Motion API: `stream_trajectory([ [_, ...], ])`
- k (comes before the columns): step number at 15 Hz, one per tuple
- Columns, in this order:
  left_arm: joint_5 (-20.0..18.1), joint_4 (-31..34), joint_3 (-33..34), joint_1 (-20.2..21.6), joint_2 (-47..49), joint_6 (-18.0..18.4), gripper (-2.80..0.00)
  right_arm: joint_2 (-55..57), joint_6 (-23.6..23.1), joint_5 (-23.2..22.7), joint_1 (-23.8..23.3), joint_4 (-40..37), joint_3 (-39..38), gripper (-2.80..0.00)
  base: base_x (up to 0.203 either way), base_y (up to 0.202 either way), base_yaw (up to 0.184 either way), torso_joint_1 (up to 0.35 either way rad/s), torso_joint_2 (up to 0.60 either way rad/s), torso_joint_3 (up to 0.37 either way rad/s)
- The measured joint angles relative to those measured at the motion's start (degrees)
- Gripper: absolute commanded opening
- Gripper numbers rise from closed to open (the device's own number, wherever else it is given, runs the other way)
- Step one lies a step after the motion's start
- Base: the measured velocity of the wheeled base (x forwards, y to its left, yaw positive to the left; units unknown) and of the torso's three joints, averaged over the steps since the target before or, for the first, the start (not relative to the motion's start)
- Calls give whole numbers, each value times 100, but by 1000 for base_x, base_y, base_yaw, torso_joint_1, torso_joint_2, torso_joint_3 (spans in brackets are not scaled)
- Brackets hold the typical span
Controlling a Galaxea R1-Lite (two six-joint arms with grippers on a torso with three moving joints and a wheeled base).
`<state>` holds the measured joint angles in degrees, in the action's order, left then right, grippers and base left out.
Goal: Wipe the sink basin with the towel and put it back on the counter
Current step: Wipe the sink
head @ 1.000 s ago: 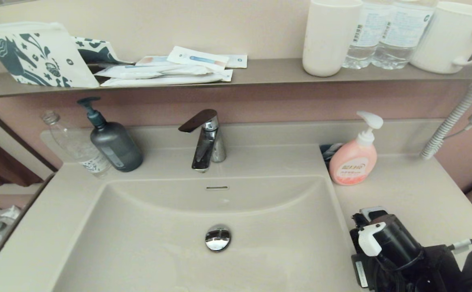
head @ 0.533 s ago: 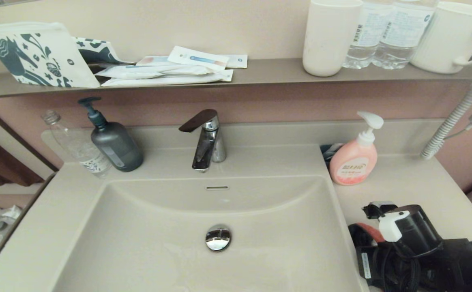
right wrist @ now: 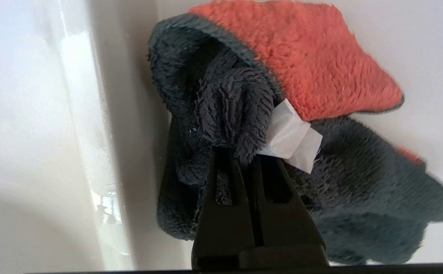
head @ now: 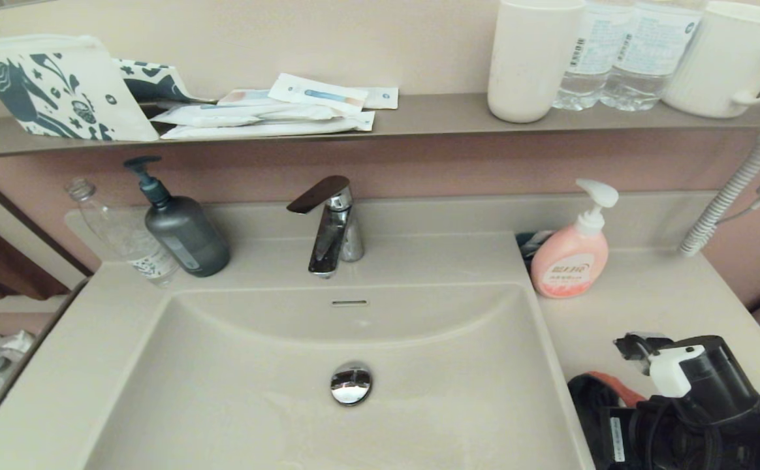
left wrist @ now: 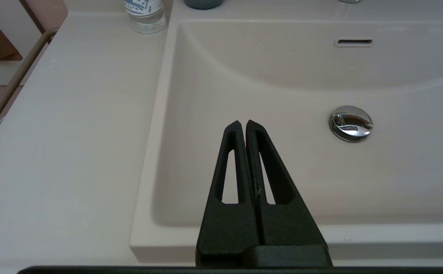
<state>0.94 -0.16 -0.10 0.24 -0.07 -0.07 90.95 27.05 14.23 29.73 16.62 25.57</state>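
My right gripper [right wrist: 244, 152] is shut on the towel [right wrist: 294, 68], a bunched charcoal-grey cloth with a fluffy orange-red side and a white label. The towel hangs just past the basin's right rim, low over the counter [right wrist: 427, 45]. In the head view the towel [head: 599, 391] shows as a dark lump with an orange edge beside my right arm [head: 700, 385] at the counter's [head: 648, 294] front right. The beige sink basin [head: 256, 365] holds a chrome drain plug [head: 350, 382] and an overflow slot [head: 349, 302]. My left gripper [left wrist: 242, 123] is shut and empty over the basin's [left wrist: 282, 76] front-left part.
A pink soap bottle [head: 570, 258] stands on the counter behind my right arm. The chrome tap [head: 331, 225], a dark pump bottle [head: 184, 232] and a clear bottle [head: 125, 238] line the back. A coiled hose [head: 723, 196] hangs at the right. The shelf above carries cups and bottles.
My right arm has moved rightward, from the basin's right rim out over the counter, carrying the towel; the towel's orange edge has come into the head view. The left arm has not moved.
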Motion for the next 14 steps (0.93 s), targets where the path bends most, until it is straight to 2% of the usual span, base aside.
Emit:
stream_trajectory([
  [5,0,0,0,0,0,0,-280,234,502,-247,-9,395,3,-280,0,0,0,0,0,0],
  [11,0,0,0,0,0,-2,-280,742,503,-481,-452,1448,58,-280,0,0,0,0,0,0],
  [14,0,0,0,0,0,0,-280,1215,511,-495,-613,2231,85,-280,0,0,0,0,0,0],
])
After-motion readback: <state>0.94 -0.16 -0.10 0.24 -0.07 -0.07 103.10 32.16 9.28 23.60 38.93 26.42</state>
